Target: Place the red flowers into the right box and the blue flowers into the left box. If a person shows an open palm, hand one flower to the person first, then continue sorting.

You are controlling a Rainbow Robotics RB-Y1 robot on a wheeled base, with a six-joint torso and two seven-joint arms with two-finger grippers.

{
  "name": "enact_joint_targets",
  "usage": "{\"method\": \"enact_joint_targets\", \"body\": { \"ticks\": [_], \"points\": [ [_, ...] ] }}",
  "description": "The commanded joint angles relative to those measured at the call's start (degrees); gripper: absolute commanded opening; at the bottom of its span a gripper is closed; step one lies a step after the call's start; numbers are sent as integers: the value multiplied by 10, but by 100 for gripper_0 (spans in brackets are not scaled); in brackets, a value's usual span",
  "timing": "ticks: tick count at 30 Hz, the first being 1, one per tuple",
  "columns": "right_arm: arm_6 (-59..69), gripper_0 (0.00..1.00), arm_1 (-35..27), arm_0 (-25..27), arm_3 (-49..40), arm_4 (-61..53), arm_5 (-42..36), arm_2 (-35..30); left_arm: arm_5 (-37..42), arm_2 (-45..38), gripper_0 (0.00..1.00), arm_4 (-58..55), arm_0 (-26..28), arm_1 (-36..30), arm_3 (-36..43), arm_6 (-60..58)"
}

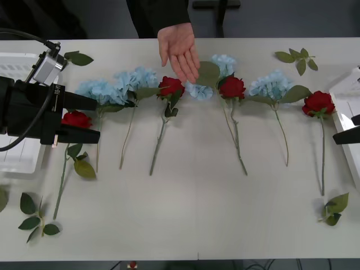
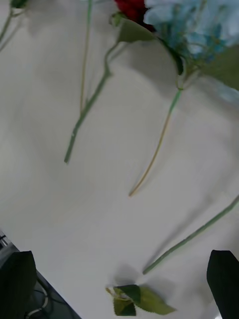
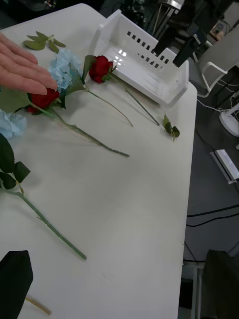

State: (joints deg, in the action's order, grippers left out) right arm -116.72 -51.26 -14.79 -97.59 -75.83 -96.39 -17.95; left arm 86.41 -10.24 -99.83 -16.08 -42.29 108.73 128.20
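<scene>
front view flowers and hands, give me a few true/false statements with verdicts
1. A person's open palm reaches over the table's far edge. True.
2. The left hand holds a blue flower in the air. False: its open fingers are level with the leftmost red rose, which lies on the table.
3. Four red roses lie in the row. True.
4. The rightmost red rose is already in the right box. False: it lies on the table beside it.
5. The right hand is shut on a stem. False: it is open and empty.
</scene>
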Motion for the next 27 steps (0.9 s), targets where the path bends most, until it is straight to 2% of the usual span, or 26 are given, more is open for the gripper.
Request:
{"method": "enact_joint_targets", "body": {
  "ticks": [1, 5, 10, 18, 27],
  "points": [
    [149, 100, -28, -25, -2, 46, 14, 37, -7, 1, 100, -2, 8, 0, 1, -22],
    [259, 100, -31, -36, -1, 104, 30, 61, -7, 1, 100, -2, 8, 0, 2, -23],
    [330, 100, -31, -69, 40, 159, 54, 106, -7, 1, 100, -1, 8, 0, 2, -22],
    [328, 100, -31, -140, 190, 172, 160, 196, -7, 1, 100, -1, 7, 0, 2, -22],
    [330, 100, -30, -161, 262, 178, 258, 289, -7, 1, 100, -1, 8, 0, 2, -22]
  ]
}}
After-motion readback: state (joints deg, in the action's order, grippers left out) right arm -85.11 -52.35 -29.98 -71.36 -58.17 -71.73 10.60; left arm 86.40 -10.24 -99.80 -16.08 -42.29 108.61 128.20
